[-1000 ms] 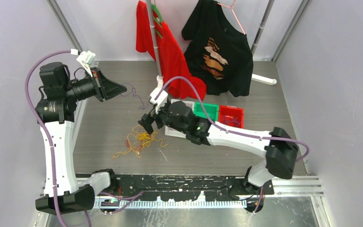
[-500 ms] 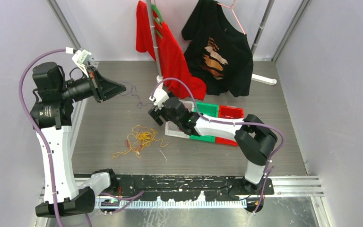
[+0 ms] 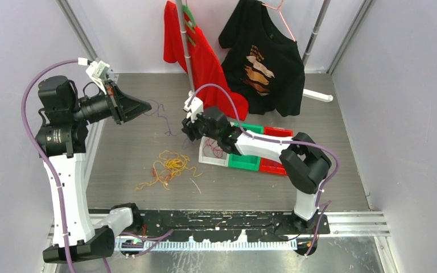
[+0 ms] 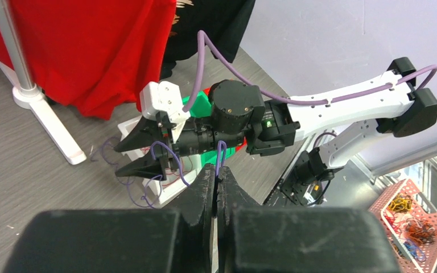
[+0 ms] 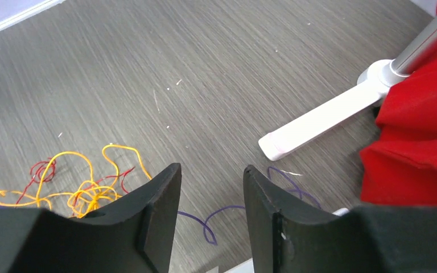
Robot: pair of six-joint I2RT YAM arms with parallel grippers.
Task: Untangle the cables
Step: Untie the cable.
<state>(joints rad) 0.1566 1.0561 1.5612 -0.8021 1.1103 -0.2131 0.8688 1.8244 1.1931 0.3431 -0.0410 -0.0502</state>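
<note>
A tangle of yellow and red cables (image 3: 168, 166) lies on the grey table; it also shows in the right wrist view (image 5: 85, 193). My left gripper (image 3: 146, 106) is raised at the left and shut on a thin purple cable (image 3: 162, 116). In the left wrist view the cable (image 4: 221, 153) rises out of the shut gripper (image 4: 216, 173) and loops past my right gripper (image 4: 142, 154). My right gripper (image 3: 186, 129) is open and empty, beside the white tray. In its own view the gripper (image 5: 211, 176) hovers above a purple cable (image 5: 205, 219) on the table.
A white tray (image 3: 207, 157) holds red cables, with a green bin (image 3: 243, 162) and a red bin (image 3: 272, 166) beside it. A clothes rack foot (image 5: 324, 119), a red shirt (image 3: 205, 62) and a black shirt (image 3: 264, 57) stand behind.
My right gripper has come down lower beside the white tray, its jaws closing partway. My left arm shifted slightly left, still holding the purple cable.
</note>
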